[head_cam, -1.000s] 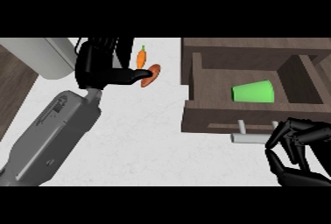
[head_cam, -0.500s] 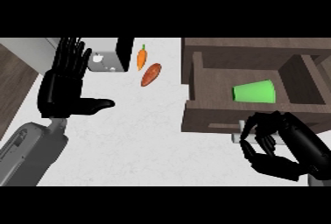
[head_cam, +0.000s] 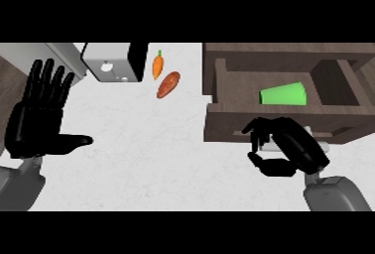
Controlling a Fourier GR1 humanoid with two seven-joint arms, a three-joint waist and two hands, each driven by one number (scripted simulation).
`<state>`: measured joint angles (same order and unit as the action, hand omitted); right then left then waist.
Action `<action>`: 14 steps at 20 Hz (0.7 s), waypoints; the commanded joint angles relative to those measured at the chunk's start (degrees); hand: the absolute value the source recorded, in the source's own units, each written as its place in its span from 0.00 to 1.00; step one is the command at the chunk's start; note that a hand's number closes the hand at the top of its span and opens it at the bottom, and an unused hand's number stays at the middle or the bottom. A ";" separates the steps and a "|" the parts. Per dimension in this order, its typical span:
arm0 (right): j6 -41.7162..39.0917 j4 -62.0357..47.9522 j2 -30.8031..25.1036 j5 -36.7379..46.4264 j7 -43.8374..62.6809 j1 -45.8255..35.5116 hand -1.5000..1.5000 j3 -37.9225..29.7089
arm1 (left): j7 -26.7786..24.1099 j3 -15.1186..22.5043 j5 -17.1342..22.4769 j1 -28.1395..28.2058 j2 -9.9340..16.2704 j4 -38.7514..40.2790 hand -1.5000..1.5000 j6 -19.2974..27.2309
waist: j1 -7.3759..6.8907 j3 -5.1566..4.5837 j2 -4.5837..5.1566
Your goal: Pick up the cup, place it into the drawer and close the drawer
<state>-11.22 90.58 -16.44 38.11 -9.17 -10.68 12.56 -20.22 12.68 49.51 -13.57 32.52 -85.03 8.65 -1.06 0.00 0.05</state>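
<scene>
Just beyond right hand [head_cam: 282, 149]: open drawer [head_cam: 227, 124], green cup [head_cam: 284, 94] lying on its side inside, well past fingertips. Right hand at drawer front, fingers curled, over pale handle [head_cam: 313, 133]; no grasp visible. Placing looks done; closing step in hand. Next move likely: push front inward until flush. Left hand [head_cam: 36, 119] resting far left, fingers straight, holding nothing.

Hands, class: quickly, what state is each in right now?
Left hand: open, holding nothing.
Right hand: fingers curled at the drawer front; whether it grips anything cannot be told.
</scene>
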 commanded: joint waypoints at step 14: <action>8.70 -43.30 3.73 8.15 -13.88 -20.50 0.00 -6.61 | -0.05 -11.63 -1.85 6.76 -0.51 5.78 0.00 -15.51 | 0.50 0.01 0.14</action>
<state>-3.56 54.90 -12.09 46.61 -18.54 -27.51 8.76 -20.93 4.46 47.16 -6.49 31.74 -82.79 -2.56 -0.78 0.01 0.18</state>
